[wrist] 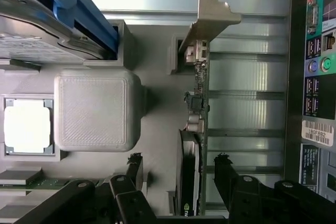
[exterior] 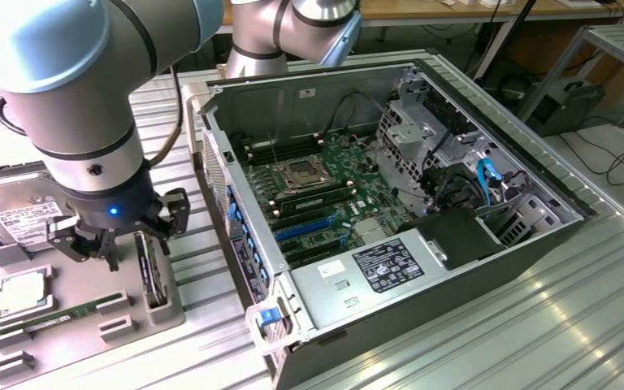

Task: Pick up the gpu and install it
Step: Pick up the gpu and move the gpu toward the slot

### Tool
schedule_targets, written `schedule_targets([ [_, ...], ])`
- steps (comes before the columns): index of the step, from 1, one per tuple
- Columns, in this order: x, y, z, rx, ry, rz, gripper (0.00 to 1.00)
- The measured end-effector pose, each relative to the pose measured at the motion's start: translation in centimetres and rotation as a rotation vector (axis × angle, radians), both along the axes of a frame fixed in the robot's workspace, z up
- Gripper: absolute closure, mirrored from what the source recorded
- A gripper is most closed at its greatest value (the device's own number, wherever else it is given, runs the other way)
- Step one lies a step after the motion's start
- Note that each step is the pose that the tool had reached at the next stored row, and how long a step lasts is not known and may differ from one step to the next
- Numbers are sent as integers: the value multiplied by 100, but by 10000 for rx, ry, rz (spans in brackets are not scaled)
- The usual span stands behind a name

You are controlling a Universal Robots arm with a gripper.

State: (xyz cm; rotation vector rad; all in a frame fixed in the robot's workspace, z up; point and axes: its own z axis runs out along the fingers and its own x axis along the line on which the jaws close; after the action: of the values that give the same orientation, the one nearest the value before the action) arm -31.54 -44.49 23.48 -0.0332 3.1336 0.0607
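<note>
We see the gpu (wrist: 198, 103) standing on its long edge in a narrow slot of the gray tray (wrist: 157, 103). Its silver end bracket (wrist: 212, 22) is at the end away from the claw, and its black fan (wrist: 188, 171) faces the other parts in the tray. The claw (wrist: 178, 163) straddles the fan end of the gpu with its jaws spread wide. One black finger (wrist: 134, 166) stands on each side of the gpu with a gap between finger and card, so it has hold of nothing.

In the same tray, just beside the gpu on its fan side, there is a plain gray block (wrist: 97, 108). Beyond the block sit a square processor chip (wrist: 26, 126), a green memory stick (wrist: 31, 182) and a hard drive (wrist: 37, 40) in a blue carrier (wrist: 84, 9).

On the gpu's other side the open computer case (exterior: 279, 106) lies on its side. Inside it we see a green motherboard (exterior: 323, 187), cables and a silver power supply (exterior: 366, 272) with a label.

The gpu's lower edge is sunk into its slot. From above we see the fan only edge-on. In the exterior view the claw (exterior: 127, 244) covers the upper part of the gpu (exterior: 152, 276). The memory stick and hard drive are cut off at the edge of the wrist view. We can only partly read the label on the case's back panel (wrist: 320, 77).

The arm (exterior: 74, 97) comes down from the upper corner, and its wrist points straight down over the gpu.
</note>
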Motion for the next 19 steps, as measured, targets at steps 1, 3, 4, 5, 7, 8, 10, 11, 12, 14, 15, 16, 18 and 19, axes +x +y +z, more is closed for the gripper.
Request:
schedule_targets([
  [1, 1, 0, -1, 1, 0, -1, 34],
  [3, 6, 0, -4, -1, 0, -8, 34],
  [4, 13, 0, -7, -2, -2, -66, 34],
  [5, 14, 1, -10, -2, -1, -154, 34],
  [7, 21, 1, -17, -2, -1, -341, 34],
  [8, 24, 1, -22, -3, -1, -430, 34],
  [10, 27, -3, -32, -4, 0, -502, 34],
  [11, 28, -8, -40, -3, -1, -507, 34],
  [12, 27, -9, -48, -2, -2, -507, 34],
  [14, 27, -11, -63, -2, -6, -508, 34],
  [15, 28, -12, -73, -3, -6, -508, 34],
  [16, 28, -14, -83, -3, -5, -507, 34],
  [18, 27, -20, -101, -4, -4, -508, 34],
  [19, 27, -19, -102, -4, -5, -508, 34],
])
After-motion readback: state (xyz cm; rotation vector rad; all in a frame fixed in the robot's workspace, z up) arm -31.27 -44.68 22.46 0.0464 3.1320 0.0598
